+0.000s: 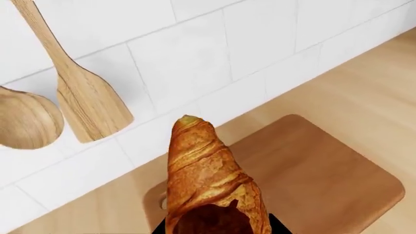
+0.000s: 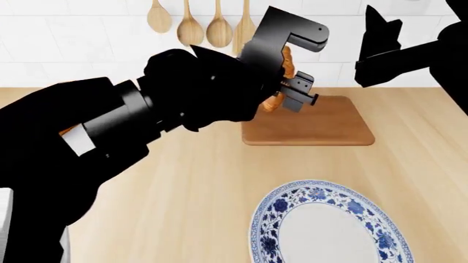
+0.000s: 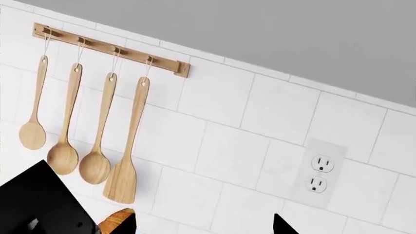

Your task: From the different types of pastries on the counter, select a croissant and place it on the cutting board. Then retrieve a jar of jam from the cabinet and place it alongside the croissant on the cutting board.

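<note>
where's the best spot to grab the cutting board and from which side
Take the cutting board by its long front edge, the side facing the robot. It lies flat on the counter, so only its thin rim offers purchase, and the left gripper with the croissant crowds its back left corner.

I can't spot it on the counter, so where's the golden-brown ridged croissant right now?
The golden-brown ridged croissant is held in the left claw, above the back left corner of the reddish-brown wooden cutting board, near the white tiled wall.
</note>
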Available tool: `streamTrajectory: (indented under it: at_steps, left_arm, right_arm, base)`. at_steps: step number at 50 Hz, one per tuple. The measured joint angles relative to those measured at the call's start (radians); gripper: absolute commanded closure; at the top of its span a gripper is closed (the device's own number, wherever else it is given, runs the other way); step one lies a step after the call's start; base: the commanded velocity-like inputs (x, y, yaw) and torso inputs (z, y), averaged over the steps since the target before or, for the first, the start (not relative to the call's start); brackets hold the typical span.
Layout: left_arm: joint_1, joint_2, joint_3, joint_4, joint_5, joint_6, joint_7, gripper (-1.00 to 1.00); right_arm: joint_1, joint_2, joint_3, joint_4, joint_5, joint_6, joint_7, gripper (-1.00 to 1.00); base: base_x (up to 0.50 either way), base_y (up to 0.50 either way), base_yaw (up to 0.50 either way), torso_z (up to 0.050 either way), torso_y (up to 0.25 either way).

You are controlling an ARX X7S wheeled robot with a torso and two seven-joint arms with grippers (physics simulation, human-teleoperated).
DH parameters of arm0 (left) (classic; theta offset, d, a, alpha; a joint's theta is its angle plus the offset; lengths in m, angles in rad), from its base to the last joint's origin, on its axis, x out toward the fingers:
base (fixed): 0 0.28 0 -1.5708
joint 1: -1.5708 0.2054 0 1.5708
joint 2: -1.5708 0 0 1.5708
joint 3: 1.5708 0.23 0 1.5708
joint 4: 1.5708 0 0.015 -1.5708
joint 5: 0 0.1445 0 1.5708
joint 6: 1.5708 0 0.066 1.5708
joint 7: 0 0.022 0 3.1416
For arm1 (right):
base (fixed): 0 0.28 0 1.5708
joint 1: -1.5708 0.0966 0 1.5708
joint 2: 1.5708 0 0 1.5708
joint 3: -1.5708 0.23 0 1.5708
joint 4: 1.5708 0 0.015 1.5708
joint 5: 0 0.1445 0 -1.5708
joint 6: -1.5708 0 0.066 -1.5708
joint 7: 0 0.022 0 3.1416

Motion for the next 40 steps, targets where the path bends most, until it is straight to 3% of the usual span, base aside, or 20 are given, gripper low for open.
streamTrajectory:
  at_steps: [21,40]
  left_arm:
    - [0.041,0.004,0.024,-0.215,0.018,-0.003,0.300,1.00]
    - [0.073,0.005,0.026,-0.253,0.033,0.036,0.326,1.00]
  right_arm:
    - [-0.005,-0.016,-0.015,-0.001,-0.028,-0.027,-0.008,-1.00]
    - [-0.009,-0.028,-0.032,0.000,-0.055,-0.049,-0.020,-1.00]
  base:
    - [0.00,0.00,0.00,0.000,0.000]
    - [0.00,0.00,0.00,0.000,0.000]
